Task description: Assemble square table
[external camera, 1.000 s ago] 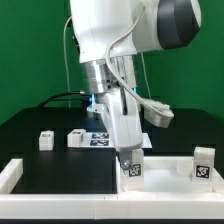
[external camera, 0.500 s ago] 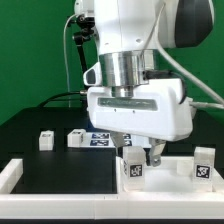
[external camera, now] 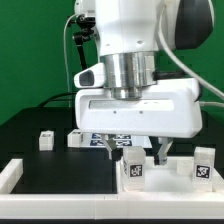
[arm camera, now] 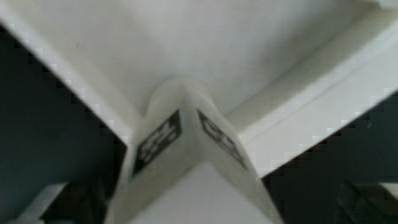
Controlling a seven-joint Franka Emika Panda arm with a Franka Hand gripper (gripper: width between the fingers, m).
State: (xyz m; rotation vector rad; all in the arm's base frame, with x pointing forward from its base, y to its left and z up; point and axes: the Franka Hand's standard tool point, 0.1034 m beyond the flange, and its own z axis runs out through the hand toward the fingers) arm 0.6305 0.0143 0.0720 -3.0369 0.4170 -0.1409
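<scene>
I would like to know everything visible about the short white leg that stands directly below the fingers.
The short white plastic leg is a small squarish post, smooth and matte as it looks. It stands upright near the front in the exterior view. Black-and-white tags sit on its sides; the wrist view shows two on adjoining faces. The fingers are spread open, one on each side above it; contact cannot be told.

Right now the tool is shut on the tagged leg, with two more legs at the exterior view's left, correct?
Not shut. In the exterior view the tool is open, its fingers standing wide apart either side of the tagged leg. Two more legs do sit at the exterior view's left.
</scene>
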